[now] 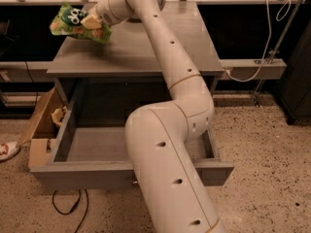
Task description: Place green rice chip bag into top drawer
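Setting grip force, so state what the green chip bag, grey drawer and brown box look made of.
Small bright green rice chip bag, held in the tool above the tabletop, left side: likely thin plastic film, glossy and crinkled. Wide grey top drawer, pulled open: seemingly painted wood, matt flat boards. Brown box left of it: cardboard, dull with bent flaps.

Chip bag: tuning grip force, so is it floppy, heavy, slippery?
Probably floppy: the chip bag droops crumpled from the gripper above the table, far left. Likely light, held by one edge. Glossy film may slip.
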Robot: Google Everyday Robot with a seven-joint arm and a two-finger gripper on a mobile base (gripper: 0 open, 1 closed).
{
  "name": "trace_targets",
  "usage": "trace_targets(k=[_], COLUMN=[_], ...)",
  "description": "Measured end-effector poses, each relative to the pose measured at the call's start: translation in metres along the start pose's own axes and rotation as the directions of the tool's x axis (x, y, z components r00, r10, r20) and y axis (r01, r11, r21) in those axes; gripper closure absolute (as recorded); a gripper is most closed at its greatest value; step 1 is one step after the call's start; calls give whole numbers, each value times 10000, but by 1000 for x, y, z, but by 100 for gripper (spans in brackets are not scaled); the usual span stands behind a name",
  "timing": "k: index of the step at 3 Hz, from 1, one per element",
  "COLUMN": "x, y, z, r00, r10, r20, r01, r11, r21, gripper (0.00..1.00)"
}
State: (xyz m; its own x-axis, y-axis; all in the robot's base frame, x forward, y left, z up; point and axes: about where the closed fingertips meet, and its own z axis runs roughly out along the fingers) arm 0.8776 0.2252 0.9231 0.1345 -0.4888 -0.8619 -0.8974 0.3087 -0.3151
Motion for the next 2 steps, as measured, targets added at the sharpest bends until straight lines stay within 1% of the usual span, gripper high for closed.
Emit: trace_targets(k=[1,2], x=[-24,-36], y=[-12,-4], z=[-50,-104], r00=[9951,9931], r10=[-473,-1109], r20=[862,392], r01=[467,1119], r11=[9989,9934], r21=[96,-245], gripper=[100,100])
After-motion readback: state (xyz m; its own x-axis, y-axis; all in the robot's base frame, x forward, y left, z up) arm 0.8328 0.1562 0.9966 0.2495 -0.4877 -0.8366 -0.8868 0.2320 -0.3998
